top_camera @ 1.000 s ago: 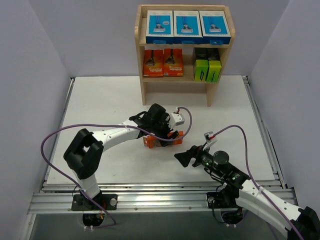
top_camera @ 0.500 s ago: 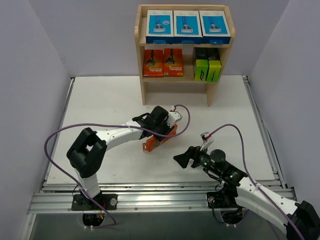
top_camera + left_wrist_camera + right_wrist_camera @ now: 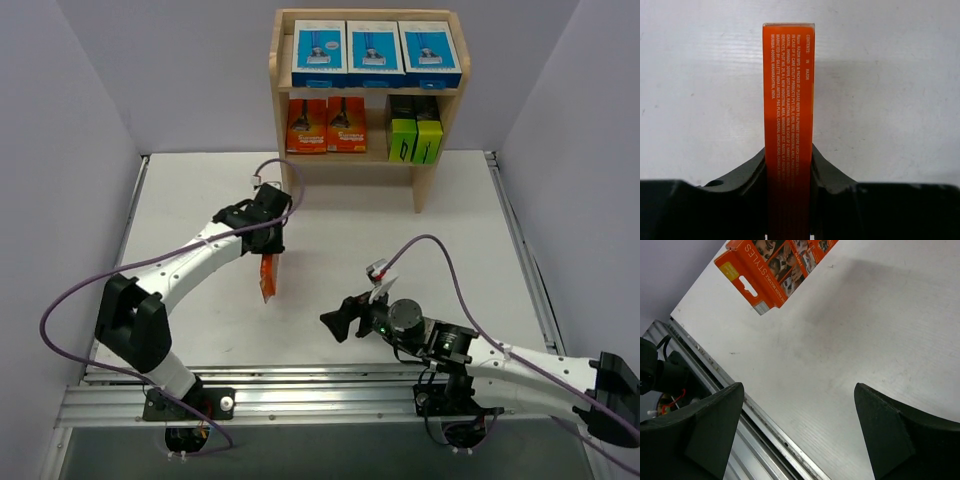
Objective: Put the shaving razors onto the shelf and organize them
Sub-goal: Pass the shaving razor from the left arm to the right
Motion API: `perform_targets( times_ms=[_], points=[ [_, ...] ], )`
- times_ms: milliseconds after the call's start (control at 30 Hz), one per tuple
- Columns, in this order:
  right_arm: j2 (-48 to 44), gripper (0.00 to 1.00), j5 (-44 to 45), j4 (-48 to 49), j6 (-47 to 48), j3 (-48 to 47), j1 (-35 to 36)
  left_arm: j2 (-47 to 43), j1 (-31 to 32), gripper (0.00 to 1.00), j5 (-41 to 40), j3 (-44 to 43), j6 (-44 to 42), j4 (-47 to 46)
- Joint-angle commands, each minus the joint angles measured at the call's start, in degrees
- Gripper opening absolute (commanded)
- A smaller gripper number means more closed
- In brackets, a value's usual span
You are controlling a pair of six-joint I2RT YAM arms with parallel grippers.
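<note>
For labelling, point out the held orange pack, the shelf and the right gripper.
orange pack (image 3: 788,125): left wrist view, narrow printed edge.
shelf (image 3: 430,185): top external view, right side panel.
right gripper (image 3: 797,388): right wrist view, midway between fingertips.

a robotics lab test cell, not a real shop: a white table (image 3: 200,200) is boxed in on three sides by plain pale walls (image 3: 60,150) and edged with aluminium rails (image 3: 320,400). two robot arms (image 3: 190,262) are bolted at its near edge, trailing loose purple cables (image 3: 430,238). the one shop-like thing is a small wooden shelf (image 3: 420,185) of razor boxes (image 3: 372,52), a mock display.
</note>
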State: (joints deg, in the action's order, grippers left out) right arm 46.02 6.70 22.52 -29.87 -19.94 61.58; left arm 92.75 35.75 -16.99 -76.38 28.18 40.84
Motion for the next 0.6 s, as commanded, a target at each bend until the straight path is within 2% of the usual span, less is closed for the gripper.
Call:
perform_targets(
  times_ms=[0, 67, 167, 333, 567],
  points=[
    [5.99, 0.87, 16.21, 0.77, 3.93, -5.71, 6.86, -5.37, -1.55, 0.02, -2.70, -0.27, 13.28, 6.26],
    [11.95, 0.87, 24.01, 1.03, 5.52, -10.19, 12.67, -6.79, -3.39, 0.02, -1.21, 0.96, 17.94, 6.27],
    [19.69, 0.87, 30.28, 1.64, 7.36, -15.97, 17.60, -8.98, -6.46, 0.02, 2.12, 3.95, 23.90, 6.18],
    [28.67, 0.88, 33.55, 2.79, 10.35, -23.20, 19.71, -11.19, -8.24, 0.02, 7.15, 7.20, 28.41, 7.50],
    [40.44, 0.87, 33.73, 3.23, 14.48, -32.96, 20.07, -12.42, -8.15, 0.02, 8.47, 9.23, 27.19, 9.26]
  ],
)
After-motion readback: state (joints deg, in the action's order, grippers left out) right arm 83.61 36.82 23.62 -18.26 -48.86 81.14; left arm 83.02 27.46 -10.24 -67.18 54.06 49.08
